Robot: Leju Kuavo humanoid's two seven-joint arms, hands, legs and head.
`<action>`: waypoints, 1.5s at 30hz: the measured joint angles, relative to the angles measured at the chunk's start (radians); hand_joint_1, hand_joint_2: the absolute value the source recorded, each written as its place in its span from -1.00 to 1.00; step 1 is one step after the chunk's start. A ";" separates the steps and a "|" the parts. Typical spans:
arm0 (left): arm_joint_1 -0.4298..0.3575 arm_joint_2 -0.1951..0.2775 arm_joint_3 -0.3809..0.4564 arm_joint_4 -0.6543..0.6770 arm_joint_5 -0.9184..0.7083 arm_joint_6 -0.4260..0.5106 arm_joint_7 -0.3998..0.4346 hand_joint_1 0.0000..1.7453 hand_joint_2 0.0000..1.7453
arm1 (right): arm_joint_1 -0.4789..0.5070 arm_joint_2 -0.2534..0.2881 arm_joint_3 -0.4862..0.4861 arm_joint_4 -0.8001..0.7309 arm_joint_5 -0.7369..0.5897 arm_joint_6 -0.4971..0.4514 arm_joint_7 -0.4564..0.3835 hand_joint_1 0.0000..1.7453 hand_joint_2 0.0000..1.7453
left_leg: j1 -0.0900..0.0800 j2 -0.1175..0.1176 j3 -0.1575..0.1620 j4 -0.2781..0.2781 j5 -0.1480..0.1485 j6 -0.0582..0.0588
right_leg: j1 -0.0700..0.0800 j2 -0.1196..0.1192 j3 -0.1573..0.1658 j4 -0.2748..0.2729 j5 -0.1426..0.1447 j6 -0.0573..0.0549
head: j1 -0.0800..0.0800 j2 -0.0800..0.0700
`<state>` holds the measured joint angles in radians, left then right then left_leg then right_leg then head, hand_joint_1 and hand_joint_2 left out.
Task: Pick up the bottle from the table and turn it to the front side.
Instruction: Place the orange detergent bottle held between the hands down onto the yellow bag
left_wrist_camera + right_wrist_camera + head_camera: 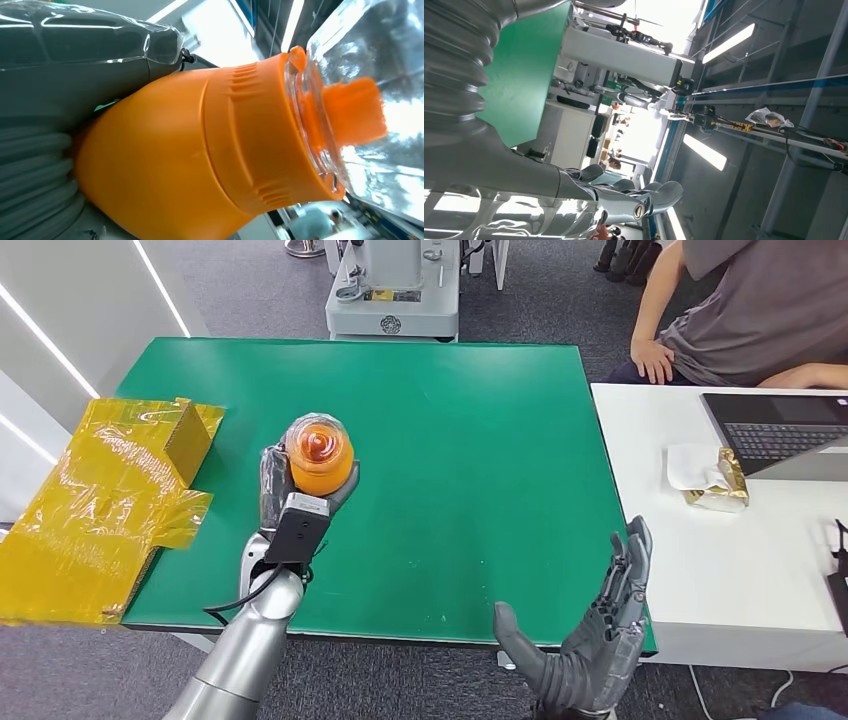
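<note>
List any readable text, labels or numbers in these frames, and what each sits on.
None can be read.
Orange bottle, held by the left hand: no label showing, in the head view or the left wrist view.
Grey machine behind the green table: a yellow plate and a round emblem, too small to read.
Laptop keys: too small.

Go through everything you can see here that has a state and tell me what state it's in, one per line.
bottle: held up off the green table, clear cap on, seen from above.
left hand: grips the bottle.
right hand: holds nothing, fingers apart, raised at the table's near edge.
laptop: open, on the white table.
yellow-taped box: flaps open, at the green table's left edge.
</note>
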<state>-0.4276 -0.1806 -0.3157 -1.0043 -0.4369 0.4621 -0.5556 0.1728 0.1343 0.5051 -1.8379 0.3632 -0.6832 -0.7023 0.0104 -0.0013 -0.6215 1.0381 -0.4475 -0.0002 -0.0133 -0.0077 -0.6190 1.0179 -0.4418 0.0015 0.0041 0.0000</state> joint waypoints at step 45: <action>-0.201 0.323 0.122 0.557 -1.077 0.181 0.390 1.00 1.00 | -0.009 -0.009 0.039 0.024 -0.091 0.001 0.000 -1.00 1.00 | 0.001 0.004 0.001 -0.001 0.000 -0.001 | 0.001 0.004 -0.001 0.002 -0.001 -0.003 | 0.000 0.000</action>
<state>-0.6286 0.1427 -0.1940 -0.4474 -1.5135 0.6427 -0.1653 0.1638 0.1256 0.5436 -1.8143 0.2721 -0.6825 -0.7023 0.0110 0.0027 -0.6201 1.0372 -0.4470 -0.0014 -0.0126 -0.0035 -0.6202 1.0195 -0.4424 -0.0016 0.0045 0.0000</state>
